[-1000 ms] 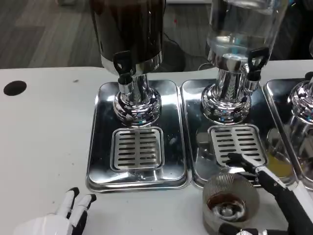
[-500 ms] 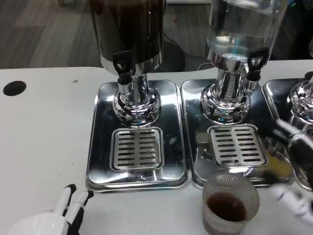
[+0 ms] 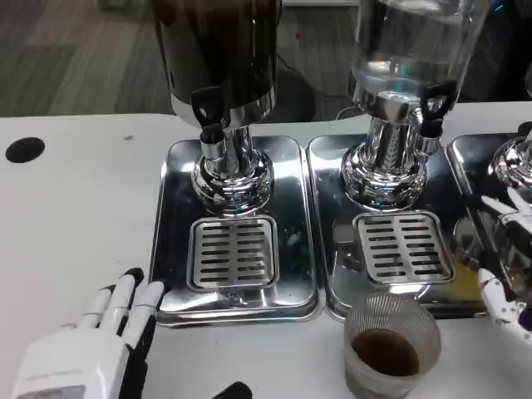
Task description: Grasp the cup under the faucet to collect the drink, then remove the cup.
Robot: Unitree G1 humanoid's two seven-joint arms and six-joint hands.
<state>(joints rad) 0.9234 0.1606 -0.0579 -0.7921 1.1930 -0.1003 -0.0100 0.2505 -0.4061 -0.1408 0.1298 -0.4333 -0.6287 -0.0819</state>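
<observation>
A clear ribbed cup [image 3: 391, 344] with dark drink in its bottom stands on the white table, just in front of the middle tray [image 3: 328, 249]. It sits well forward of the dark dispenser's faucet [image 3: 209, 112] on the left tray [image 3: 170, 241]. My right hand [image 3: 509, 258] hovers at the far right, fingers spread, apart from the cup. My left hand [image 3: 91, 349] lies at the lower left by the left tray's front corner, fingers extended and holding nothing.
A clear dispenser with its faucet [image 3: 434, 104] stands on the middle tray over a slotted grate [image 3: 403, 246]. A third dispenser base [image 3: 515, 162] shows at the right edge. A black hole [image 3: 25, 150] marks the table at far left.
My right hand has let go of the cup and drawn back to the right edge. My left hand has moved forward and up toward the left tray. The cup stays put.
</observation>
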